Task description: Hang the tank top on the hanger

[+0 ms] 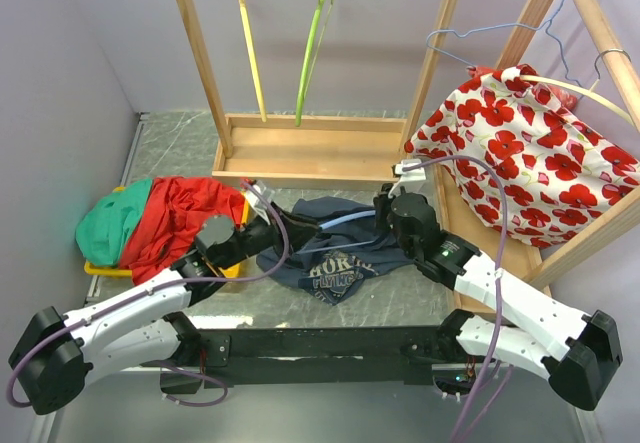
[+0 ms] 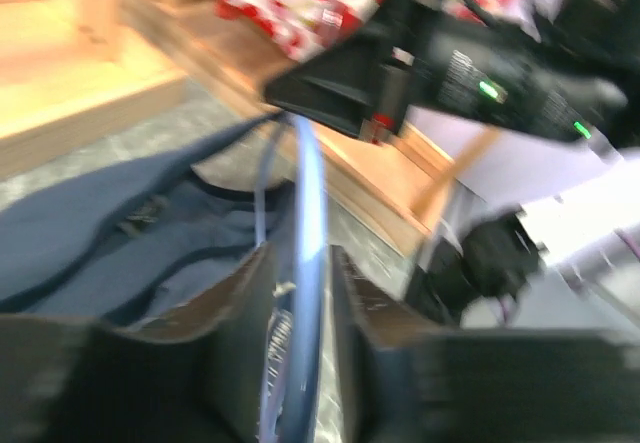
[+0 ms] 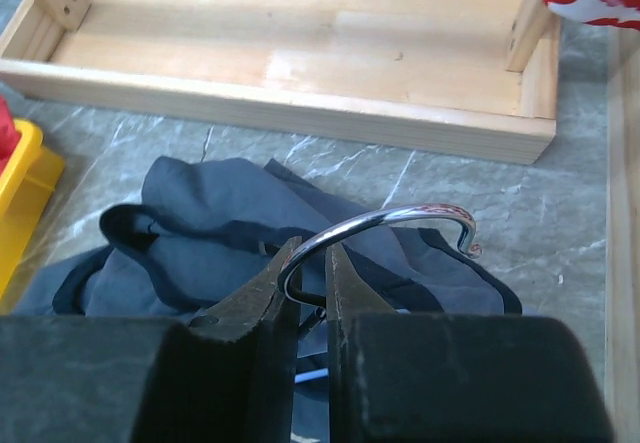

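The navy tank top with pale lettering lies crumpled on the table between the arms. The light blue hanger is held above it. My left gripper is at the shirt's left edge. In the left wrist view it is open around the hanger's blue bar, with the shirt beside it. My right gripper is at the shirt's right edge. In the right wrist view it is shut on the hanger's metal hook above the shirt.
A wooden rack stands behind, holding a yellow hanger and a lime green hanger. Red and green garments lie on a yellow tray at left. A floral bag hangs on the right rack.
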